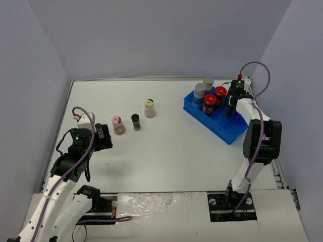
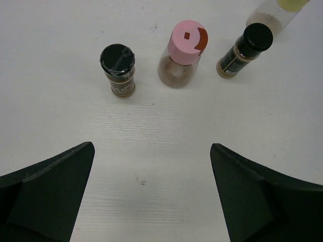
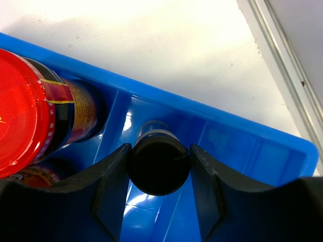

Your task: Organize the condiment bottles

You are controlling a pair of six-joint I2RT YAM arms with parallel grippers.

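In the right wrist view my right gripper straddles a tiny dark-capped jar standing in an inner compartment of the blue tray. Its left finger touches the cap and a thin gap shows at the right finger. A red-lidded jar fills the neighbouring compartment. From above, two red-lidded jars and two grey-capped jars stand in the tray. My left gripper is open and empty, just short of a dark-capped jar, the pink-lidded jar, another dark-capped jar and the cream-lidded jar.
The blue tray sits at the back right, angled, near the table's right edge. The loose jars form a row at the left centre of the white table. Grey walls close in the table on three sides.
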